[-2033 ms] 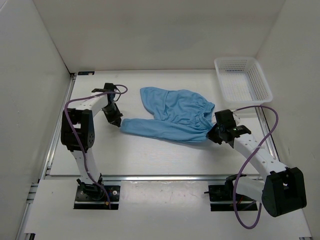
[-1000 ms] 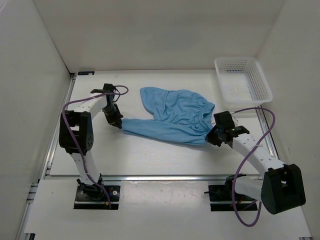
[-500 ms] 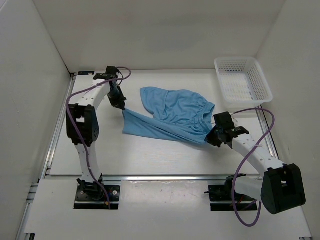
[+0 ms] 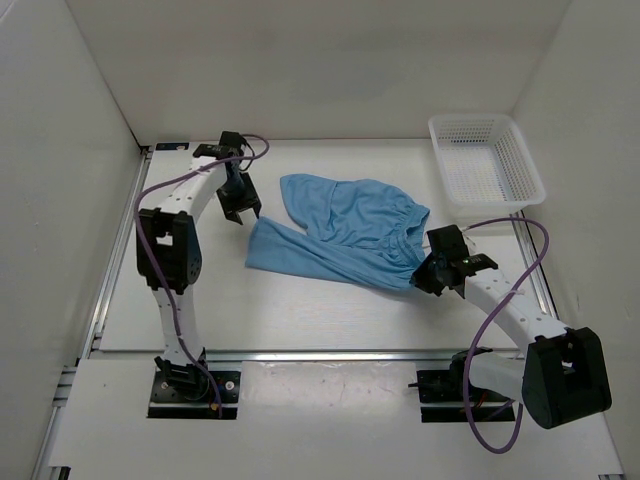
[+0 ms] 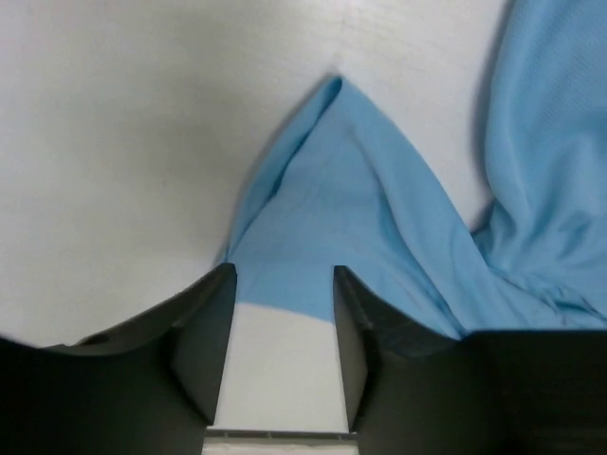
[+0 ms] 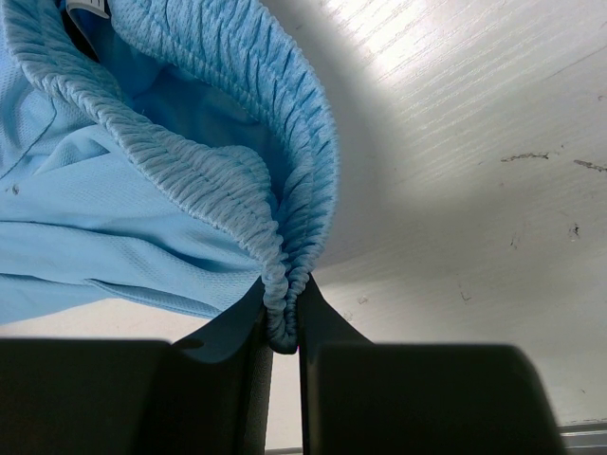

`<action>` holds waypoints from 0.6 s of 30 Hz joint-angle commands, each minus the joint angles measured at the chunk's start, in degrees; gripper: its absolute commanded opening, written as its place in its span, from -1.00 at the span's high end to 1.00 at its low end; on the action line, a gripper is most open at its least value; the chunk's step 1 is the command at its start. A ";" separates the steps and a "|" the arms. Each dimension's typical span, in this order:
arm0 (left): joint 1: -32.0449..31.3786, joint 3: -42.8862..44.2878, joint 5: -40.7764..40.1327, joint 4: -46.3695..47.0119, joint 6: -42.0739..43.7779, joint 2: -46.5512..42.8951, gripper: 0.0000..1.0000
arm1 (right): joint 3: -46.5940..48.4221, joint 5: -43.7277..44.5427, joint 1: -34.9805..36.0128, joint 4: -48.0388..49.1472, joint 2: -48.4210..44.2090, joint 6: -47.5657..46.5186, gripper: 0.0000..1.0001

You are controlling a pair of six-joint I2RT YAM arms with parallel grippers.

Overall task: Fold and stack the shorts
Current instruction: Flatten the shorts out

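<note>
The light blue shorts point(image 4: 340, 235) lie spread on the table, waistband to the right, one leg reaching left. My left gripper point(image 4: 243, 212) is open and empty, held just above and left of that leg end; its jaws stand apart over bare table. My right gripper point(image 4: 420, 275) is shut on the gathered waistband point(image 6: 285, 303) at the shorts' lower right corner.
A white mesh basket point(image 4: 487, 160) stands at the back right corner of the table. White walls enclose the table on the left, back and right. A metal rail runs along the near edge point(image 4: 320, 355).
My left gripper pulled the leg end back and to the right, then let go and opened; the leg now lies spread wider at its end. My right gripper stayed shut on the waistband.
</note>
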 commanded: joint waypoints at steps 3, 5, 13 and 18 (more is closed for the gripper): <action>-0.63 -5.19 0.85 1.59 0.43 -6.64 0.09 | -0.19 -0.36 -0.20 0.82 -0.26 -1.01 1.00; -0.64 -5.20 1.45 1.59 0.44 -4.97 0.01 | -0.19 -0.36 -0.20 0.83 0.27 -1.02 1.00; -3.89 0.07 1.99 1.59 -1.84 3.12 -0.24 | -0.19 -0.36 -0.20 0.83 0.27 -1.54 1.00; -5.03 2.27 0.32 0.98 -2.90 5.94 -0.12 | -0.19 -0.36 -0.20 0.83 0.27 -1.54 1.00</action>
